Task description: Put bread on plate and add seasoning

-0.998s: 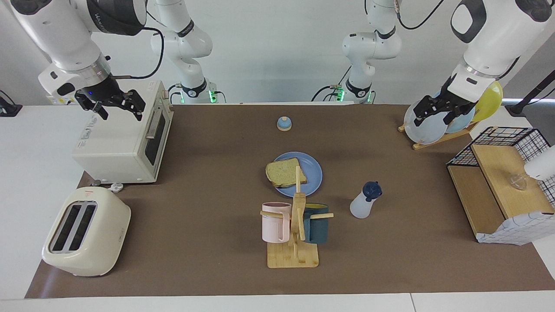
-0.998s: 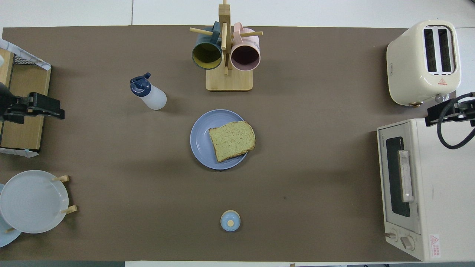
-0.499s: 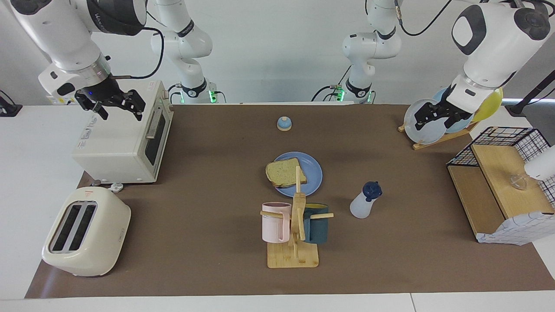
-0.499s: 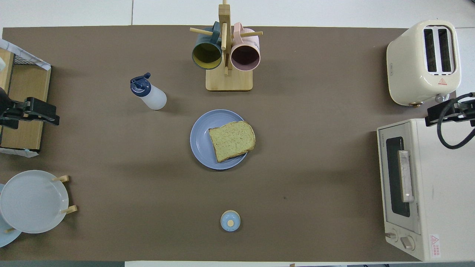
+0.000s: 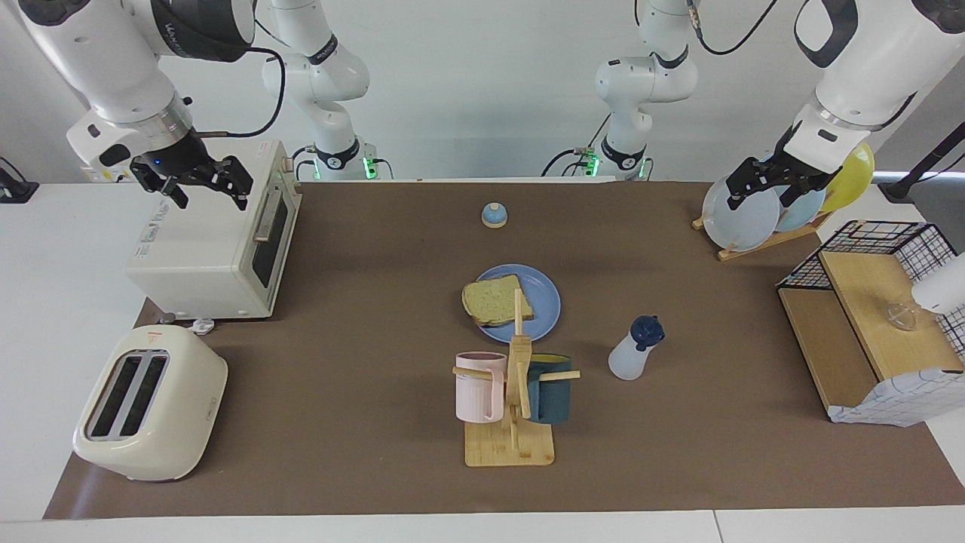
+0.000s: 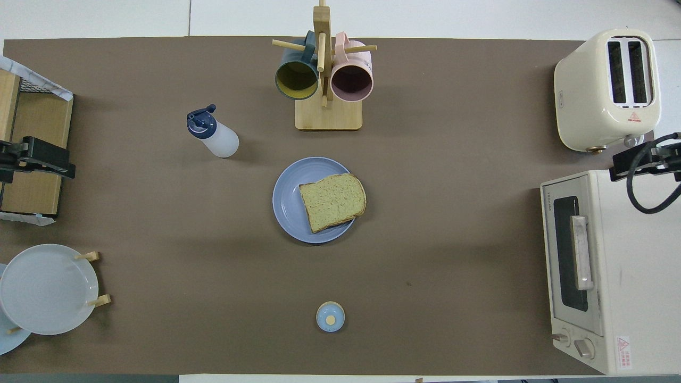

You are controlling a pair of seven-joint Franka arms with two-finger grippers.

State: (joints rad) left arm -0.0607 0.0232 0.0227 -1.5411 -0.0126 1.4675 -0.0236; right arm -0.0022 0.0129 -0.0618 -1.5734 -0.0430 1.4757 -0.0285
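Note:
The bread (image 5: 494, 300) lies on the blue plate (image 5: 541, 305) in the middle of the mat, its crust just over the rim toward the right arm's end; they also show in the overhead view, bread (image 6: 333, 201) on plate (image 6: 287, 205). The seasoning bottle (image 5: 632, 352) stands upright, farther from the robots than the plate and toward the left arm's end; it also shows in the overhead view (image 6: 213, 137). My left gripper (image 5: 760, 199) is open and empty, raised; its overhead position (image 6: 45, 159) is by the wooden shelf. My right gripper (image 5: 203, 192) waits open and empty over the toaster oven, and shows overhead too (image 6: 636, 164).
A mug rack (image 5: 513, 400) with a pink and a dark mug stands farther out than the plate. A small bell (image 5: 494, 215) sits nearer the robots. Toaster oven (image 5: 215, 249) and toaster (image 5: 151, 403) are at the right arm's end; plate rack (image 5: 758, 219) and wire shelf (image 5: 874, 317) at the left arm's.
My left gripper has barely moved. The right arm, bread, plate and bottle have not moved.

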